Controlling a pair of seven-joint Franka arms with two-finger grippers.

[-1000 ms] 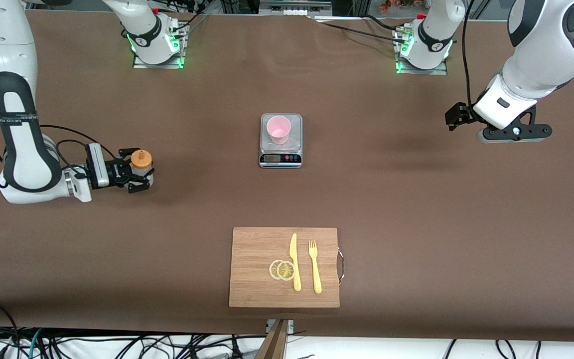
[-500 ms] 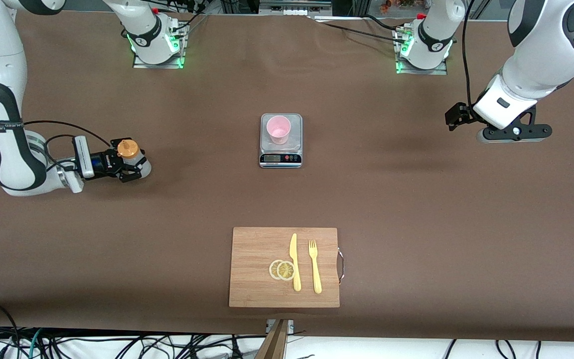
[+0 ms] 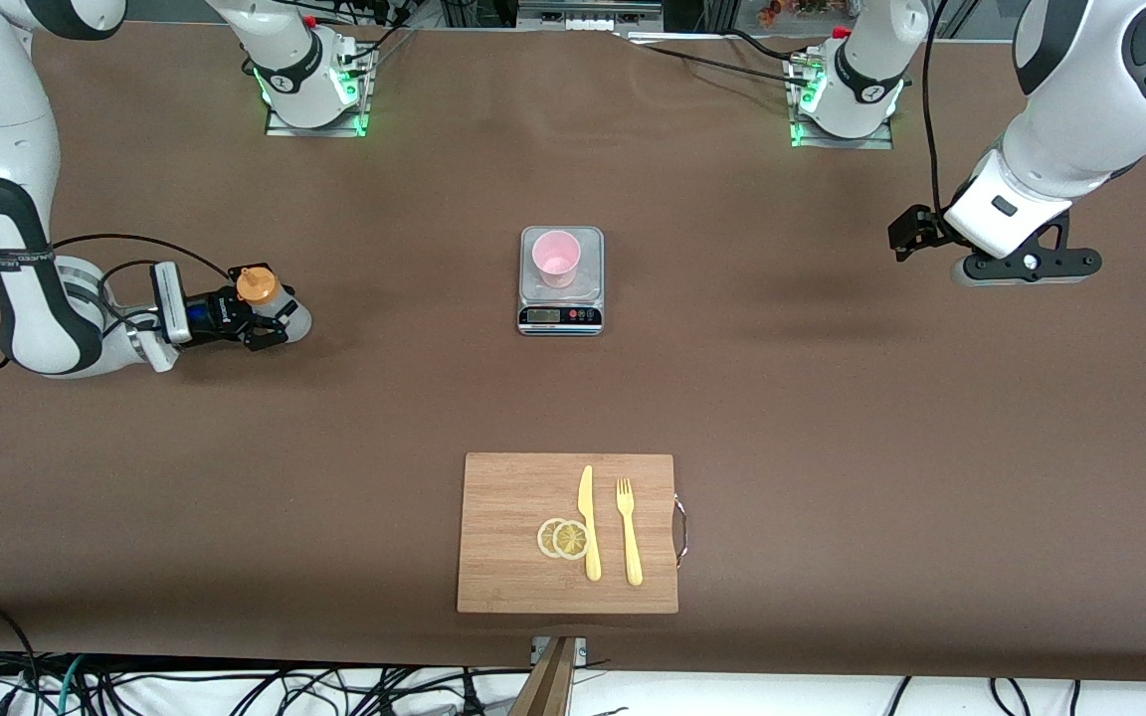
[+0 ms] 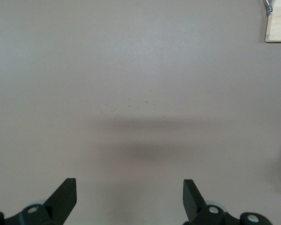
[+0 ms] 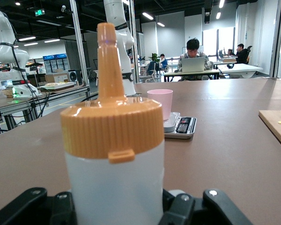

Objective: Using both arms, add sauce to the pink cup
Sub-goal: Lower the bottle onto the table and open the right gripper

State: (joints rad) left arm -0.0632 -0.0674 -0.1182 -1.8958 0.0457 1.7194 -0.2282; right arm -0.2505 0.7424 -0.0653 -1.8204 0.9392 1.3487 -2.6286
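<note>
The sauce bottle point(image 3: 280, 310), whitish with an orange nozzle cap point(image 3: 255, 285), is upright in my right gripper point(image 3: 270, 320), low over the table toward the right arm's end. The gripper is shut on it. In the right wrist view the bottle point(image 5: 114, 183) fills the foreground between the fingers point(image 5: 189, 208). The pink cup point(image 3: 556, 258) stands on a small scale point(image 3: 560, 316) at mid-table; it also shows in the right wrist view point(image 5: 160, 101). My left gripper point(image 3: 1021, 273) waits open and empty, high over bare table at the left arm's end; its own view shows it too point(image 4: 129, 197).
A wooden cutting board point(image 3: 513, 532) lies nearer the front camera than the scale, with a yellow knife point(image 3: 588, 522), a yellow fork point(image 3: 629, 532) and two lemon slices point(image 3: 563, 538) on it. The two arm bases point(image 3: 309, 75) stand along the table's back edge.
My right gripper has carried the sauce bottle a little toward the arm bases. The left arm has not moved.
</note>
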